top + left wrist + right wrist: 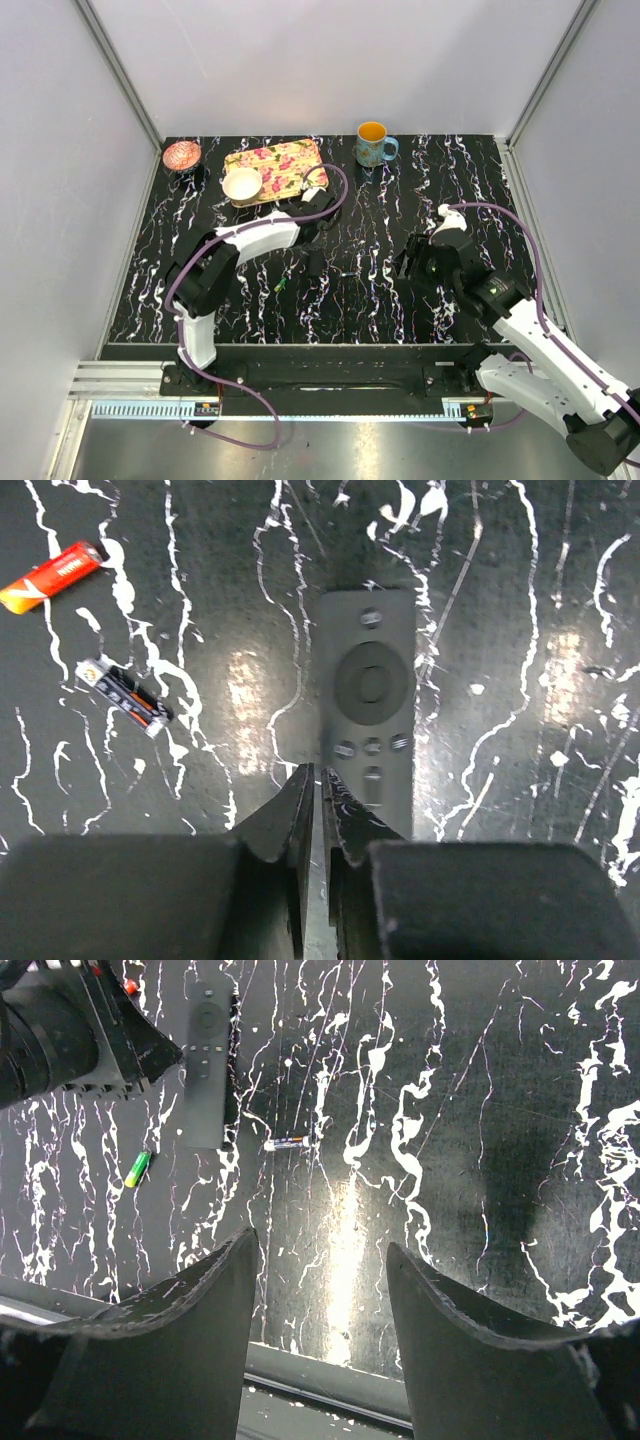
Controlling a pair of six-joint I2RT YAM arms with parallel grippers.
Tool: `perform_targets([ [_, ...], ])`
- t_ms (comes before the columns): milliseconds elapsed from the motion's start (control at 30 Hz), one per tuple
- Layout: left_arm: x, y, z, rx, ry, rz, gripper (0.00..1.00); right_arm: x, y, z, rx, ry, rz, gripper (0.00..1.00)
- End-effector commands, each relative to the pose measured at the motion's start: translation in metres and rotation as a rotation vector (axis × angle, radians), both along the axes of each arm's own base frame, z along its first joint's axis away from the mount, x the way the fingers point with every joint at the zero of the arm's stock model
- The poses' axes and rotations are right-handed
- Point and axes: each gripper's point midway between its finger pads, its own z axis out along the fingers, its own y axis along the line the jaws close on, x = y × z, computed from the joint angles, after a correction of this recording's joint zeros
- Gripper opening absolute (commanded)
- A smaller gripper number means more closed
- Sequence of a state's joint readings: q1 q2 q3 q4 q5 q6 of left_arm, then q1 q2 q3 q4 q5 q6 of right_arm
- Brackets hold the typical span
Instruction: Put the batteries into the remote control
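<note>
The black remote control (368, 705) lies button side up on the black marbled table; it also shows in the top view (316, 263) and the right wrist view (207, 1065). My left gripper (318, 772) is shut on nothing, its tips at the remote's near left edge; in the top view it (317, 240) sits just behind the remote. A reddish battery (50, 577) and a dark battery (125, 692) lie to the left. A green-yellow battery (137, 1169) and a purple battery (285, 1143) lie near the remote. My right gripper (320, 1250) is open and empty, right of the remote (410, 262).
At the back stand a blue mug (374, 145), a floral tray (285, 160), a white bowl (242, 184) and a pink bowl (182, 155). The table's front rail (330, 1375) runs just below my right gripper. White walls enclose the table.
</note>
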State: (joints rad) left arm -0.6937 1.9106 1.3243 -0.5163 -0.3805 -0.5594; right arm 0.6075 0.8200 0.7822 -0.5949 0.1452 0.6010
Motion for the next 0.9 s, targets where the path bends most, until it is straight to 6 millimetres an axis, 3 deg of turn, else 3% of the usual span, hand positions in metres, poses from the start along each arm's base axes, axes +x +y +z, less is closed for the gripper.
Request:
perform_targets([
  [0,0.011,-0.023,0.02,-0.063,-0.063,-0.016,0.15,0.003,0.001,0.014,0.039,-0.04,-0.014,0.63],
  [100,0.014,-0.017,0.037,-0.061,-0.099,0.001,0.22,0.002,0.0,0.01,0.036,-0.031,-0.016,0.63],
  [167,0.012,-0.008,0.049,-0.06,-0.123,0.019,0.44,0.001,0.0,0.01,0.037,-0.031,-0.017,0.63],
  [200,0.011,-0.004,0.072,-0.093,-0.163,0.026,0.52,0.001,-0.001,0.009,0.036,-0.03,-0.018,0.63],
  [267,0.003,0.011,0.082,-0.127,-0.191,0.035,0.73,0.0,-0.001,0.011,0.039,-0.038,-0.015,0.64],
  [300,-0.001,0.019,0.114,-0.197,-0.258,0.036,0.78,0.0,-0.001,0.012,0.038,-0.042,-0.012,0.64],
  [333,-0.009,0.036,0.105,-0.23,-0.239,0.054,0.84,0.0,-0.002,0.013,0.031,-0.05,-0.007,0.65],
  [367,-0.013,0.048,0.111,-0.268,-0.248,0.071,0.99,0.001,-0.003,0.015,0.028,-0.056,-0.009,0.67],
  [400,-0.019,0.061,0.135,-0.343,-0.296,0.093,0.99,0.002,-0.003,0.016,0.024,-0.061,-0.009,0.67],
  [433,-0.027,0.084,0.123,-0.369,-0.255,0.134,0.99,0.003,-0.005,0.017,0.017,-0.068,-0.013,0.68],
  [500,-0.04,0.107,0.146,-0.423,-0.307,0.173,0.99,0.005,-0.006,0.02,0.012,-0.077,-0.021,0.69],
  [633,-0.062,0.161,0.157,-0.374,-0.368,0.279,0.99,0.012,-0.007,0.022,-0.004,-0.092,-0.042,0.73],
  [733,-0.07,0.184,0.156,-0.342,-0.398,0.332,0.99,0.016,-0.008,0.024,-0.006,-0.113,-0.048,0.8],
  [867,-0.074,0.191,0.154,-0.359,-0.399,0.366,0.99,0.02,-0.007,0.029,-0.016,-0.133,-0.046,0.85],
])
